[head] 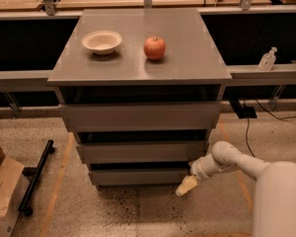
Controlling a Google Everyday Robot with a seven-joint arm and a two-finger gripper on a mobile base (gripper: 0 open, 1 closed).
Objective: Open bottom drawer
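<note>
The bottom drawer is the lowest and narrowest of three grey flat fronts in the cabinet, near the floor. Its front looks about flush under the middle drawer, with a dark gap above it. My gripper hangs at the drawer's right front corner, its cream tip pointing down-left toward the floor, on the end of my white arm that reaches in from the lower right. It seems to touch or sit just beside the drawer's right end.
A white bowl and a red apple sit on the grey cabinet top. The top drawer is widest. A cardboard box and a black bar lie on the floor at left. A clear bottle stands at right.
</note>
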